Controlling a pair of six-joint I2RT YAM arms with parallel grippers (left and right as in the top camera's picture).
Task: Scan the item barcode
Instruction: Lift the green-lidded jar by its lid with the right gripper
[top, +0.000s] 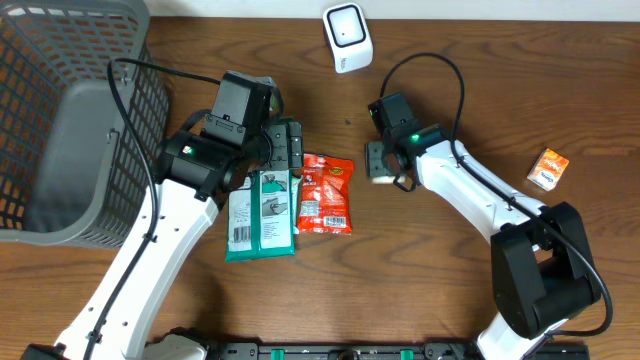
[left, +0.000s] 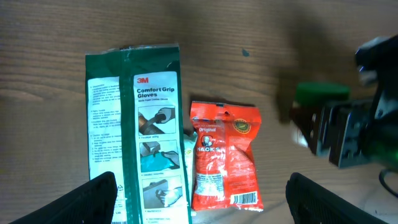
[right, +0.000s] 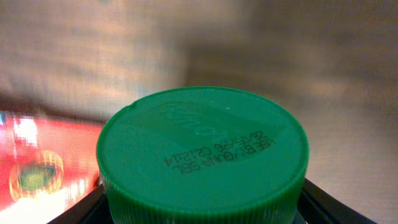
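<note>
The green-capped container (right: 202, 155) sits pinched in the right gripper (top: 381, 164), near the middle of the surface (top: 470, 60). Only its lid shows; the body and any barcode are hidden, and the left wrist view blurs it. The right arm reaches in from the near right edge, elbow bent. The left gripper (left: 199, 198) hangs spread wide and empty over the glove pack (left: 149, 124) and the red snack bag (left: 222, 155). The white scanner (top: 347, 37) stands at the far edge.
</note>
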